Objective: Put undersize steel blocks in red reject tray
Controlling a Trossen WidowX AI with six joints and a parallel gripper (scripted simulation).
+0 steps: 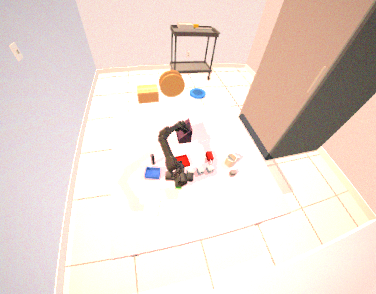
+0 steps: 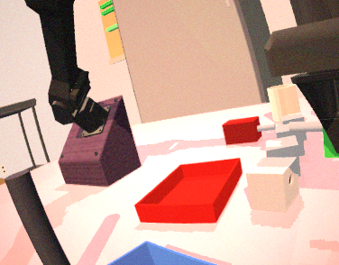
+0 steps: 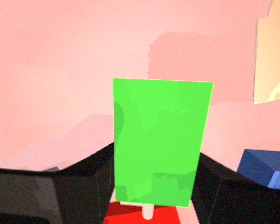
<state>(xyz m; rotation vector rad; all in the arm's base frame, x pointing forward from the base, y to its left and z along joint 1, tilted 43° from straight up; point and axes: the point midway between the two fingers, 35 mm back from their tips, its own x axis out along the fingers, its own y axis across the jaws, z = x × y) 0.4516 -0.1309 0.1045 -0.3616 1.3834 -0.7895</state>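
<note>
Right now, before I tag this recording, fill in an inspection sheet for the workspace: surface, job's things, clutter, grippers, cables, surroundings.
Surface: pale pinkish work surface, patchy shadows
Reject tray: red, open, rectangular; no block in it
Blocks: pale steel blocks beside the tray; bore sizes cannot be told
Gauge: green-handled GO gauge, held
Clutter: red block with grey pin; blue open tray; upright black cylinder
Pincer: shut on the gauge
Cables: nothing seen
Surroundings: dark two-shelf cart
</note>
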